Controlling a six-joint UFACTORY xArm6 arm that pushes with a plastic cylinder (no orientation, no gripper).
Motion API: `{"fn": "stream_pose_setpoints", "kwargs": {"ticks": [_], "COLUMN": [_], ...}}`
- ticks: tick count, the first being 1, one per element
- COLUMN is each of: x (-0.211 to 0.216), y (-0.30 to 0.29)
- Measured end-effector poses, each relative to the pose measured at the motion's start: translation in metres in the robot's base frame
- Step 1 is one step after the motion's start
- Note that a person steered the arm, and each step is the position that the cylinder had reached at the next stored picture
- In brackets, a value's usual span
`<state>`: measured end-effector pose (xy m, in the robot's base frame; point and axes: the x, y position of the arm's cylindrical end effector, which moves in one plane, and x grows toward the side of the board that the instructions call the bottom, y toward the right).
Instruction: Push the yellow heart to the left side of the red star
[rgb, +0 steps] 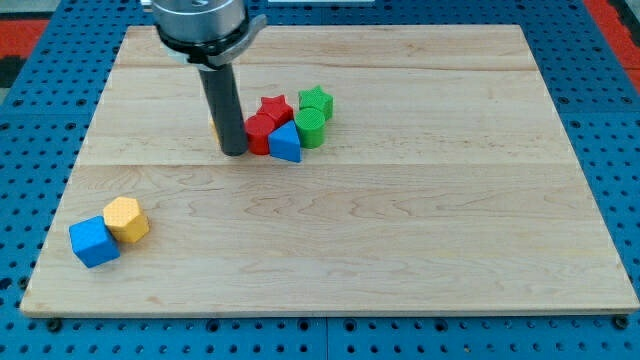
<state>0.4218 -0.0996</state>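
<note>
The yellow heart (214, 128) is all but hidden: only a thin yellow-orange sliver shows at the left edge of the rod (224, 105), towards the view's top of the board (420, 250). That this sliver is the heart is a judgement, since its shape cannot be made out. The tip (233, 152) rests on the wood just below and right of the sliver, pressed close to the red round block (260, 133). Whether tip and heart touch cannot be told.

The red star (275, 106) sits just right of the rod, above the red round block, so the heart appears to lie already on the star's left, near it, with the rod standing between them. The coming move turns on that: the heart lies up and left from the tip, and any nudge would likely have to come from the heart's left or top side without disturbing the star. The arm carries no jaws, only the plain rod, so there is nothing to open or close.

Around the star the cluster is tight: a blue triangle (286, 143) below, a green star (316, 101) and a green round block (310, 128) to the right, all touching or nearly so. Well apart, at the view's bottom left, a blue cube (93, 241) and a yellow hexagon (126, 219) sit together. The board is pale wood in planks, laid on a blue perforated base (30, 80).
</note>
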Motion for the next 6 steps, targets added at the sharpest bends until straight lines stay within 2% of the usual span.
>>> {"fn": "stream_pose_setpoints", "kwargs": {"ticks": [2,3,4,5,6], "x": [-0.006,0.000,-0.037,-0.024,-0.023], "y": [0.002,-0.065,-0.070,0.012,-0.007]}}
